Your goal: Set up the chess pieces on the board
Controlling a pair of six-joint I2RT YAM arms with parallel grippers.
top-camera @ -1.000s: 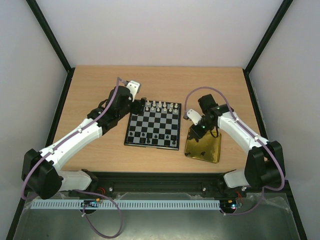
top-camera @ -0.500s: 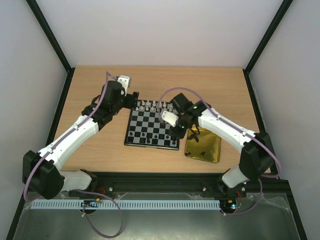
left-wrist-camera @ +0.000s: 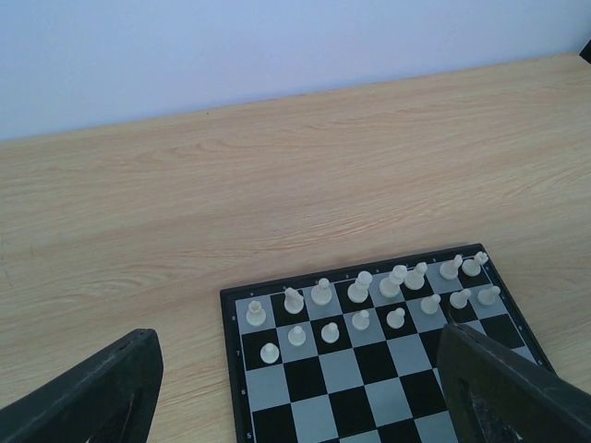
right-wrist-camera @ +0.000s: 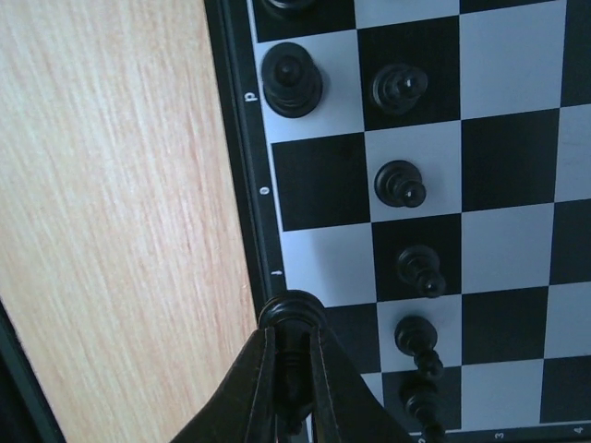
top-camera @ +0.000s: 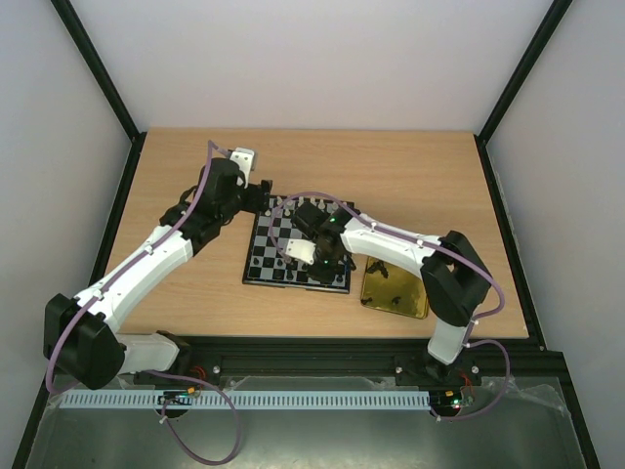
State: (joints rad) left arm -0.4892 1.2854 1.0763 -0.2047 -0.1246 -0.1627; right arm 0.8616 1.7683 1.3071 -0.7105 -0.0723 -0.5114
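A light wooden table [top-camera: 391, 166] fills a small booth. Pale, plain walls [top-camera: 312, 59] enclose it on three sides, and black frame bars [top-camera: 98, 68] run down the two back corners. A black rail [top-camera: 312, 350] edges the near side of the table, where both arm bases are bolted. A grey metal tray [top-camera: 293, 445] lies below the rail.

The board [top-camera: 269, 256], a small black-and-white checkered square with a dark rim, lies flat near the middle of the table. A shiny gold tray [top-camera: 395, 293] sits just beside its right near corner.

White pieces [left-wrist-camera: 369, 295] stand upright in two rows along the board's far edge. Black pieces [right-wrist-camera: 402, 180] stand along the near side, with a row of small ones seen from straight above in the right wrist view.

The left gripper [left-wrist-camera: 295, 351] hovers above the board's far left corner. Its dark fingers are spread wide apart with nothing between them.

The right arm reaches across the board from the right. The right gripper [right-wrist-camera: 291, 346] has its fingers pressed together, pinching a single black piece [right-wrist-camera: 291, 309]. The piece sits at the board's outer row of squares, right against the rim and next to bare wood. Whether it touches the board cannot be told.
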